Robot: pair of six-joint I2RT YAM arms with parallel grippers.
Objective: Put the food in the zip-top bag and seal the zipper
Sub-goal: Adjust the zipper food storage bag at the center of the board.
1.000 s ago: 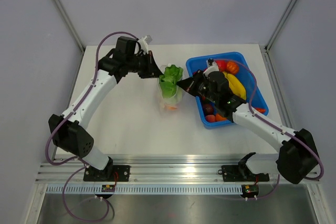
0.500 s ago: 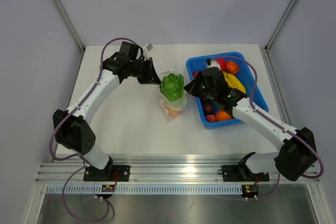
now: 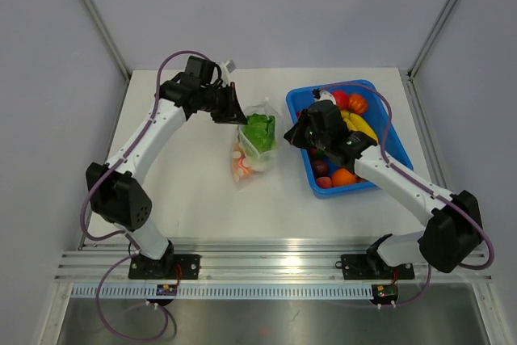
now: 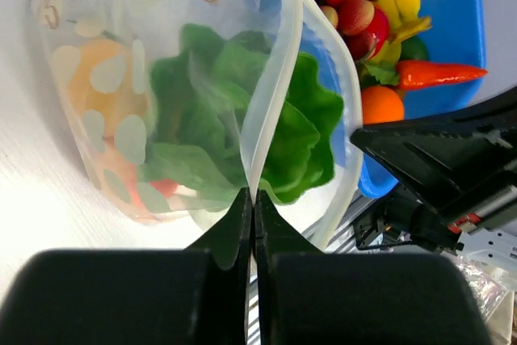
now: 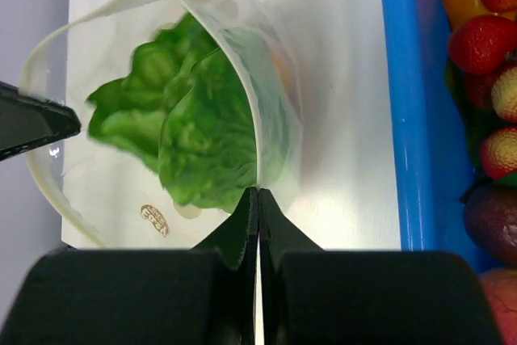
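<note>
Centre-left, your left gripper [image 3: 237,115] is clamped on one lip of the zip-top bag [image 3: 252,155], with lettuce [image 3: 260,130] inside. Your right gripper [image 3: 289,136] pinches the opposite lip. Loading seems done: the food is being shaken down in the bag, so seal the zipper next.

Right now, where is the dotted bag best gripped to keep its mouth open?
On the thicker zipper strip, one rim from each side, as the left hand and right hand pinch it; the bag is floppy, with lettuce bulging inside.
</note>
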